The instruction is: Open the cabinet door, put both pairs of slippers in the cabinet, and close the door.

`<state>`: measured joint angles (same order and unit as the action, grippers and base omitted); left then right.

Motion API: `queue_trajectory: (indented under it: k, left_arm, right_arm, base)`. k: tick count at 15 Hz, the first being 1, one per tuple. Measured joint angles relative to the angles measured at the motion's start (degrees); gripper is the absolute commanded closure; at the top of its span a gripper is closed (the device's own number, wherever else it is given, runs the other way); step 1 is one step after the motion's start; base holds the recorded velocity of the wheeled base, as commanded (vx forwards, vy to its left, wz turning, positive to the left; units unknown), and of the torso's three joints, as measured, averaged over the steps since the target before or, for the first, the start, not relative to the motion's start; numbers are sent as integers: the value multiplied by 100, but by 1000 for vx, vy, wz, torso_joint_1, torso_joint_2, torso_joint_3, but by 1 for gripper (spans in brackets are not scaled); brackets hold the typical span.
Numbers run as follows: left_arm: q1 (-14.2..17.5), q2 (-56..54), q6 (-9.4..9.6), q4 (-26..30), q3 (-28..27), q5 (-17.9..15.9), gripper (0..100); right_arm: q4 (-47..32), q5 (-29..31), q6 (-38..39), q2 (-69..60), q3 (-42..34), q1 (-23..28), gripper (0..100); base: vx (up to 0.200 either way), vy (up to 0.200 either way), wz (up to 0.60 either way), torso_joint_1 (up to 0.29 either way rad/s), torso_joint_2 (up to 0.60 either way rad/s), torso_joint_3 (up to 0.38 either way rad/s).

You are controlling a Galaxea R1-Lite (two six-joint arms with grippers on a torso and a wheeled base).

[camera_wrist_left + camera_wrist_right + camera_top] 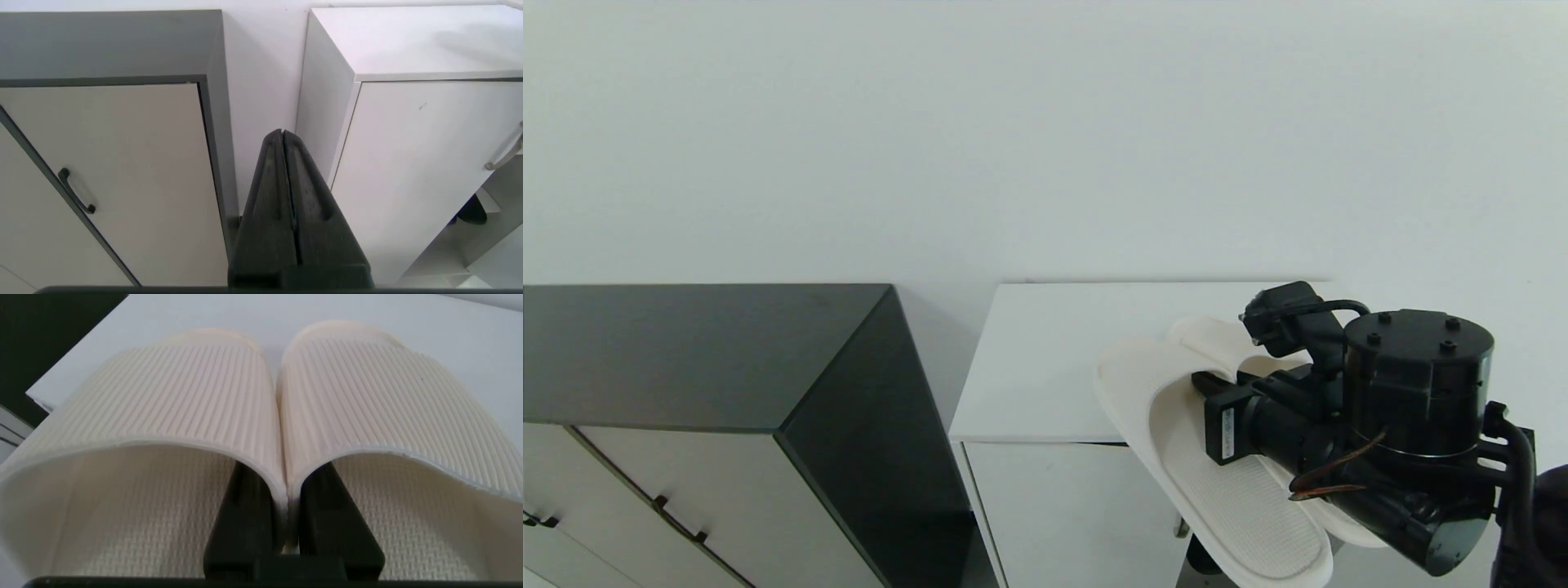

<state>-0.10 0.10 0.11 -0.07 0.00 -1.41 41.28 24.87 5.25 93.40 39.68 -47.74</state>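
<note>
Plain white wall (1045,122) is seen behind two cabinets: a dark-topped cabinet (703,351) at the lower left of the head view and a white cabinet (1054,359) at lower centre. One pair of slippers (1241,506), two cream slippers in all, is held at the lower right, over the front edge of the white cabinet's top. The right gripper (286,527) is clamped on the adjoining straps, one finger inside each slipper. The left gripper (283,163) is pressed together on nothing, low between the cabinets. The white cabinet's door (425,163) appears open, its handle (505,151) untouched. Carrying a pair is judged to be the step in hand. Next, the pair would have to be put in the open cabinet.
</note>
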Motion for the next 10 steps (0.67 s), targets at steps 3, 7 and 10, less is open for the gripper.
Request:
queue_trajectory:
  k: [3, 7, 10]
  left_arm:
    - [0, 0, -1, 0, 0, 2, 100]
    - [0, 0, -1, -2, 0, -4, 100]
    - [0, 0, -4, 0, 0, -6, 100]
  right_arm:
    - [-1, 1, 0, 9, -5, 13, 100]
    - [0, 9, -4, 23, -11, 13, 100]
    - [7, 9, -6, 30, -11, 33, 100]
  base:
    - [-200, 0, 0, 5, 4, 2]
    - [-200, 0, 0, 0, 0, 2]
    - [-200, 0, 0, 2, 2, 4]
